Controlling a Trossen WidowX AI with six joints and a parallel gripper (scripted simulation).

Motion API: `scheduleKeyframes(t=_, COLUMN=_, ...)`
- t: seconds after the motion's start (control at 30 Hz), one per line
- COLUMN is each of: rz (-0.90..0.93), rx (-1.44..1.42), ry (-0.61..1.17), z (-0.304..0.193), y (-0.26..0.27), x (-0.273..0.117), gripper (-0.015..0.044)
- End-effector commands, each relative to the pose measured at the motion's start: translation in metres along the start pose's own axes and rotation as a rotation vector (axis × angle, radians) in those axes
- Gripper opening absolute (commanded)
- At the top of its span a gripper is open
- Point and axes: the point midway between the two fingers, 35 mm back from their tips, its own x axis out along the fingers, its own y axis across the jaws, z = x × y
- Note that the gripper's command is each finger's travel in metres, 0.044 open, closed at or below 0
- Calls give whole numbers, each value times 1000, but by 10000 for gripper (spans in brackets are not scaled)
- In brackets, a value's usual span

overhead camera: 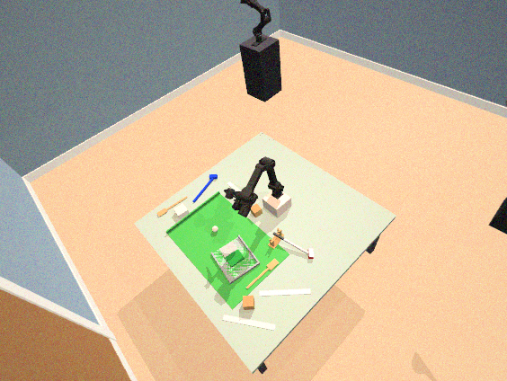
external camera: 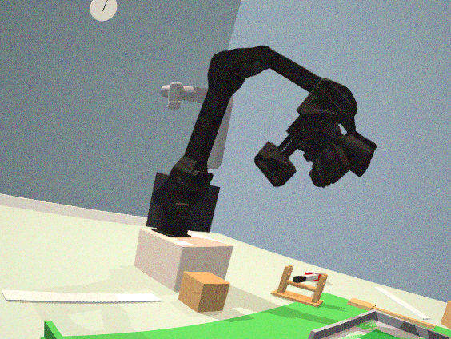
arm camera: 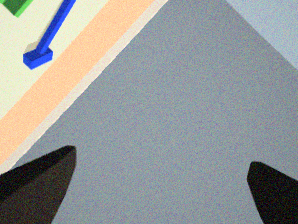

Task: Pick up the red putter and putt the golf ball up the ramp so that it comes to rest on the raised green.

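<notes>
The red putter [overhead camera: 293, 243] [external camera: 309, 277] rests with its shaft on a small wooden stand [overhead camera: 275, 243] [external camera: 301, 298], its black grip end over the stand and its white and red head farther out. The white golf ball [overhead camera: 215, 229] lies on the green mat [overhead camera: 191, 234] [external camera: 256, 318]; it is not seen in the other two views. The grey-walled ramp piece [overhead camera: 244, 272] [external camera: 347, 322] stands on the mat with the darker raised green [overhead camera: 235, 257] inside. My gripper [overhead camera: 235, 201] [external camera: 301, 174] [arm camera: 162, 162] is open and empty, high above the table and away from the putter.
A blue mallet [overhead camera: 203, 189] [arm camera: 56, 26] and a wooden paddle [overhead camera: 173, 207] lie beyond the mat's raised edge, near a white block [overhead camera: 181, 210]. Orange blocks [overhead camera: 256, 210] [external camera: 204, 292] stand near my base and by the mat's corner. Another paddle [overhead camera: 261, 275] and white strips [overhead camera: 285, 292] lie beside the ramp.
</notes>
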Motion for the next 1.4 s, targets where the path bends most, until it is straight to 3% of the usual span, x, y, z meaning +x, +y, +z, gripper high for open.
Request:
scheduleKeyframes(t=0.0, rz=5, rx=0, ry=-3, z=1, y=1, x=0, gripper=426)
scheduleKeyframes(t=0.33, rz=265, rx=-12, ry=-241, z=57, y=60, x=-31, gripper=440)
scheduleKeyframes(t=0.7, rz=638, rx=-192, ry=-838, z=145, y=150, x=-131, gripper=440)
scheduleKeyframes(t=0.97, rz=748, rx=-364, ry=-1249, z=166, y=187, x=-203, gripper=440)
scheduleKeyframes(t=1.37, rz=764, rx=-563, ry=-1667, z=168, y=211, x=-263, gripper=440)
